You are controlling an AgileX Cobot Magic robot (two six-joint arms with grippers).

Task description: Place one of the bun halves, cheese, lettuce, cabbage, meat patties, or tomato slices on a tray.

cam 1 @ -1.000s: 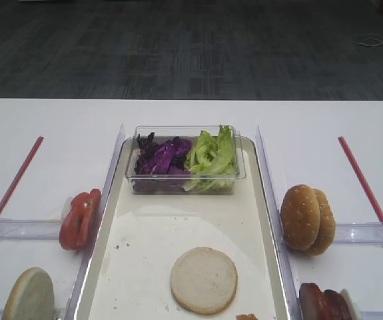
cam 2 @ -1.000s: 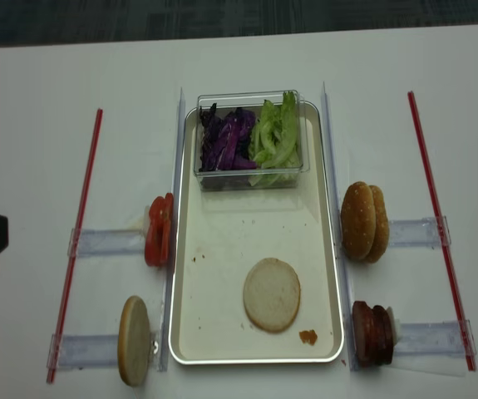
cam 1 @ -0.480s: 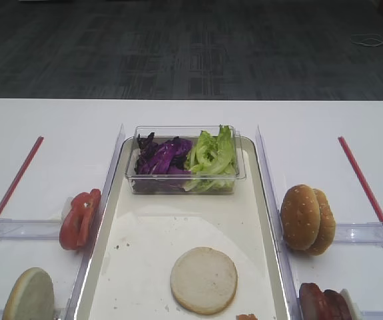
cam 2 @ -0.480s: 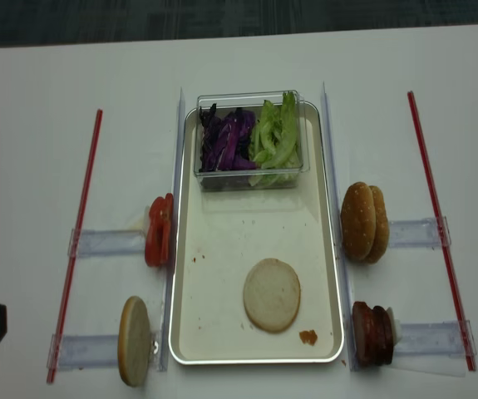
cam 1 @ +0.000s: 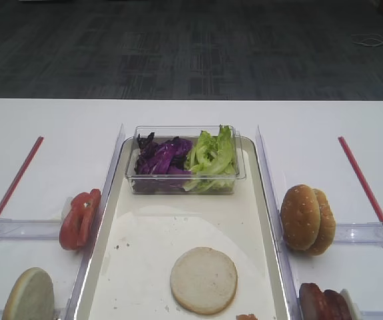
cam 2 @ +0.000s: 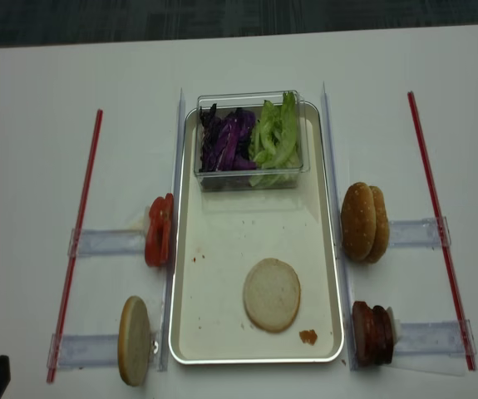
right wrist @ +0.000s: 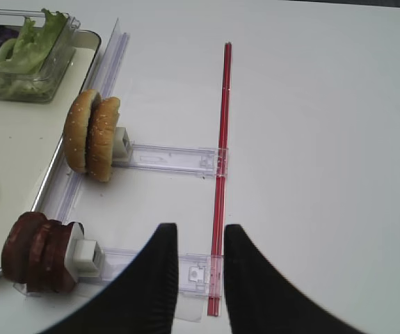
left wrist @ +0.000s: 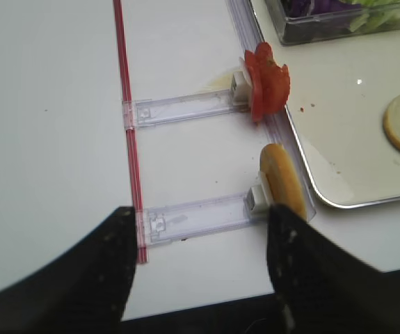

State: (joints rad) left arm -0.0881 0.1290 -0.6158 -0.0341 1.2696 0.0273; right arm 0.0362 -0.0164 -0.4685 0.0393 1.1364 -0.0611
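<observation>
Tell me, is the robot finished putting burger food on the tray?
One bun half already lies flat on the tray, so that step looks done. Nothing is in hand: the left gripper and right gripper are both open and empty. The tomato slices and meat patties wait beside the tray.

Wide white tabletop (cam 1: 44,120), matte, evenly lit, without hard shadows. Far edge straight across the exterior high view. Beyond it, dark grey carpet floor (cam 1: 191,50) laid in square tiles with faint seams and a fine striped weave. Thin pale cable (cam 1: 376,42) loose on the carpet at far right. Small reddish-brown patch cut off at the top right corner, not identifiable. No walls or windows in view.
</observation>
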